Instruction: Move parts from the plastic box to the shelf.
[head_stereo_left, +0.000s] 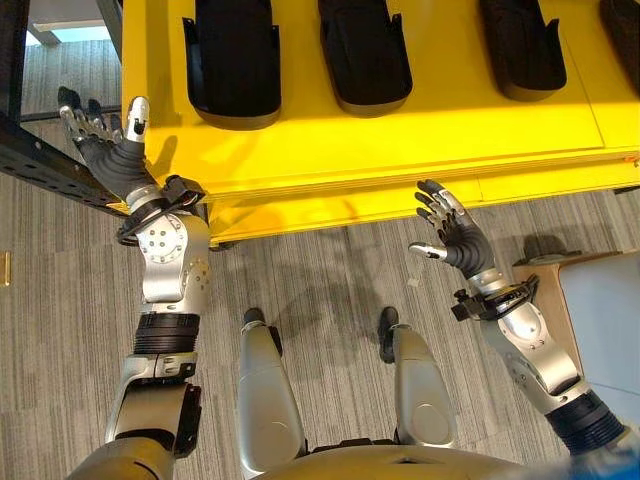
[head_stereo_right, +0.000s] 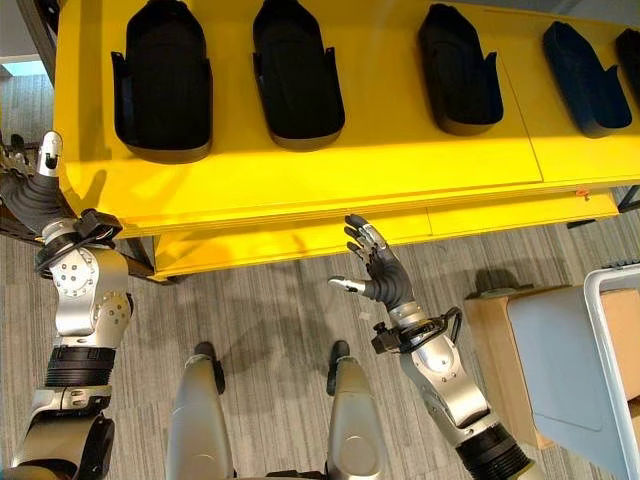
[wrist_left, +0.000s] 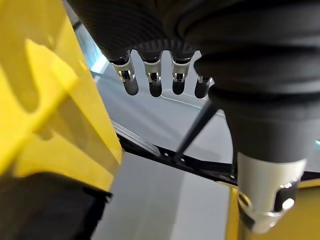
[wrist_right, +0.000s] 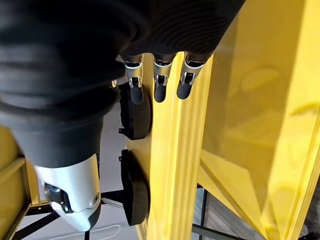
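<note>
Bright yellow flat-topped shelf (head_stereo_left: 420, 130) across the upper part of the eye views, front edge stepped, a seam running down its top toward the right. Black moulded plastic parts, shoe-shaped with raised side walls, lined up in a row along the far side of the shelf top: one (head_stereo_right: 162, 80) at upper left of the right eye view, a second (head_stereo_right: 297, 72) just right of it, a third (head_stereo_right: 459, 68) past the middle, a fourth darker one (head_stereo_right: 588, 78) at upper right, each apart from its neighbour.

Left hand (head_stereo_left: 100, 135) raised at the upper left of the left eye view, beside the shelf's left end, fingers straight and spread, thumb up against the yellow edge, holding nothing. Black perforated metal frame bar (head_stereo_left: 40, 165) slanting behind that hand. In the left wrist view, fingertips (wrist_left: 155, 90) hanging straight in a row with empty air past them.

Right hand (head_stereo_right: 375, 268) at centre of the right eye view, just in front of the shelf's front edge, above grey striped carpet floor (head_stereo_left: 330, 270), fingers splayed, thumb out to the left, palm empty. In the right wrist view, fingers (wrist_right: 160, 90) straight, two black parts beyond them on the yellow top.

Pale grey plastic box (head_stereo_right: 600, 350) with a light rim at lower right, resting on a tan cardboard carton (head_stereo_right: 495, 330); contents cannot be made out.
</note>
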